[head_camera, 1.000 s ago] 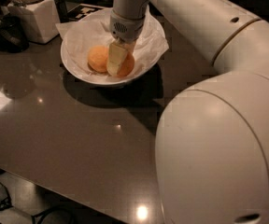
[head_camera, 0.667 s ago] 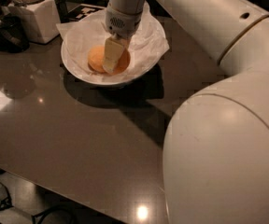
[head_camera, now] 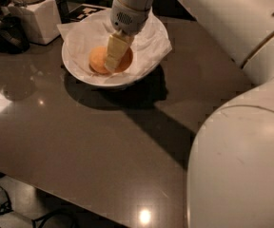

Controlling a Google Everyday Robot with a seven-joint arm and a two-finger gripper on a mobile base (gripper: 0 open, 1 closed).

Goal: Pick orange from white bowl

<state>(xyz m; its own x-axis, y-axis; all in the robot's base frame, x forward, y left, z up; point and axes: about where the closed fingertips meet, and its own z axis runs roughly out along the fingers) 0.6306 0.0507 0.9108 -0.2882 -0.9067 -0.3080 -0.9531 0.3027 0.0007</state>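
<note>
Two round fruits lie in the white bowl (head_camera: 109, 83), which sits toward 11 o'clock on the dark table (head_camera: 80, 141). The crumpled paper lining (head_camera: 149, 42) seems to keep them nested near the middle.

In the camera view your target, the deeper orange (head_camera: 126, 61), is at 3 o'clock of the paler orange (head_camera: 97, 59), just beside it and mostly hidden. The gripper (head_camera: 114, 56) hangs from the arm (head_camera: 213, 13) that comes in from 1 o'clock. It sits low in the bowl, over the seam between the two fruits and across the orange's left side.

Its jaws are closed, but you cannot tell whether they have hold of anything; it may be gripping the orange. A white jar (head_camera: 32, 18) stands at 10 o'clock of the bowl, apart from it.

Check the grip before you lift, because the neighbour looks close enough to be nudged.
</note>
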